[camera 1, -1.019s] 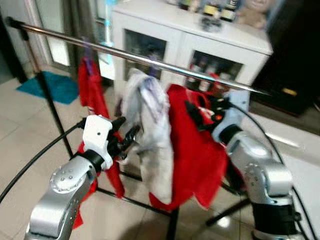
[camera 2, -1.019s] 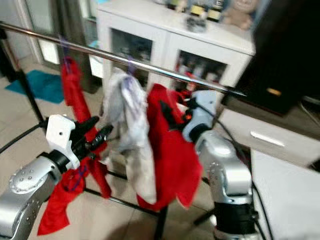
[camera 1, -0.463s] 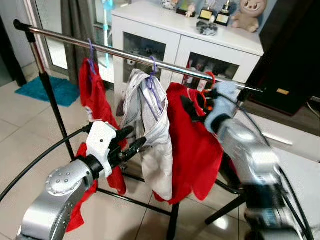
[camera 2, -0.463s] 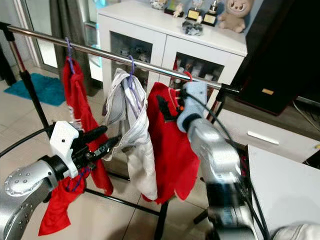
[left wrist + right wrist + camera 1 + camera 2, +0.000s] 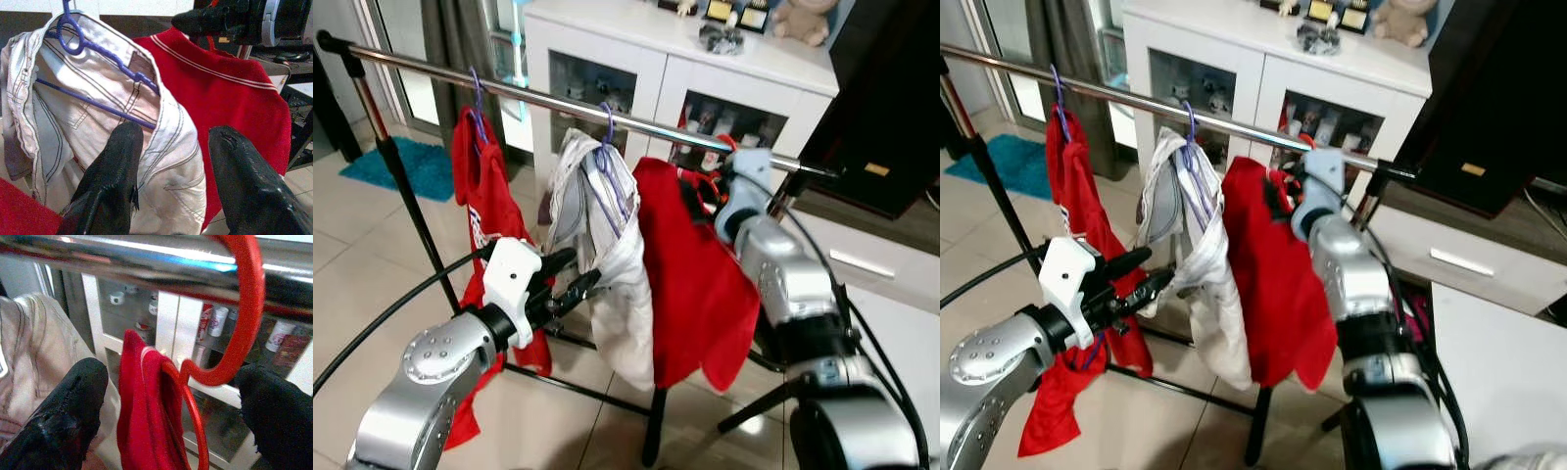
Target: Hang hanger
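Red hanger hooked over the rail, right gripper at its neck.

The red plastic hanger [image 5: 243, 328] curves over the chrome rail [image 5: 548, 101], carrying a red shirt [image 5: 695, 274]. Right gripper [image 5: 171, 396] fingers stand apart either side of it (not clamped). Left gripper [image 5: 171, 161], fingers apart, faces white jeans [image 5: 117, 112] on a purple hanger [image 5: 93, 58].

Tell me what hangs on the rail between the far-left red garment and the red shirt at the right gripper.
White jeans on a purple hanger, seen in both eye views.
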Motion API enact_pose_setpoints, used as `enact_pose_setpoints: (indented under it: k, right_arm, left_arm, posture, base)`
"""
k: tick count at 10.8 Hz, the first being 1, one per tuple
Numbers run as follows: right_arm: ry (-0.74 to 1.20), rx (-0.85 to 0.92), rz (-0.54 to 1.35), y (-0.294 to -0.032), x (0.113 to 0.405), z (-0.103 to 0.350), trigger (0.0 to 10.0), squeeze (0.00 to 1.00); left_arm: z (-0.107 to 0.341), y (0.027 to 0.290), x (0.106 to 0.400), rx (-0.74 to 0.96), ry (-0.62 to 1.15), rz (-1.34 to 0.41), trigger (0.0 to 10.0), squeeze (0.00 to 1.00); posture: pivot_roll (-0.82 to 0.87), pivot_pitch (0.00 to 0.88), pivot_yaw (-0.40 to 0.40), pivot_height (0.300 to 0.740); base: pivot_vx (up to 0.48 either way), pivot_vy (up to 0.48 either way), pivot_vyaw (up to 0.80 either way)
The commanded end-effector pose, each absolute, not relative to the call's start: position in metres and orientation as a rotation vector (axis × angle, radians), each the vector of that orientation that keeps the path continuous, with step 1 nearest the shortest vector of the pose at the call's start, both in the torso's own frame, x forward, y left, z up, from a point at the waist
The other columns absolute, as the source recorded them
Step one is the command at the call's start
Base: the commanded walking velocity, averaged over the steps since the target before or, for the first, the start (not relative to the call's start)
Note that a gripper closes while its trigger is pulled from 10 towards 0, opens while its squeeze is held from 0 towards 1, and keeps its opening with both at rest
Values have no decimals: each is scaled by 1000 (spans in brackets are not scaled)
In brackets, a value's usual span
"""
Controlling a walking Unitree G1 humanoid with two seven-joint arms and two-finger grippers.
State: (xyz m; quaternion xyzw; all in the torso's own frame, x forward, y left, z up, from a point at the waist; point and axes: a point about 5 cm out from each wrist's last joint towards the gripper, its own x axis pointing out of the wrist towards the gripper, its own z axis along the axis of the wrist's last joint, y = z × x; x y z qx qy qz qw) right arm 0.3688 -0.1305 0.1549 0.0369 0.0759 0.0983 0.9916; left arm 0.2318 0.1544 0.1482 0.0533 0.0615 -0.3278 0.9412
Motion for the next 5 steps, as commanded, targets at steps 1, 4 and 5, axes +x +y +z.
enact_pose_setpoints:
  k: [1,4,5]
  right_arm:
    - [112,103,176,-144,373,164,10000,0]
    - [118,108,365,-159,373,160,10000,0]
    - [160,75,399,-167,374,155,10000,0]
  left_arm:
    - [150,152,229,107,120,-692,10000,0]
    - [149,150,226,101,131,-710,10000,0]
    - [148,149,226,100,134,-731,10000,0]
  posture:
    - [20,0,-136,740]
    - [17,0,-134,740]
    - [18,0,-135,740]
  base:
    - [0,0,0]
    - [0,0,0]
    - [0,0,0]
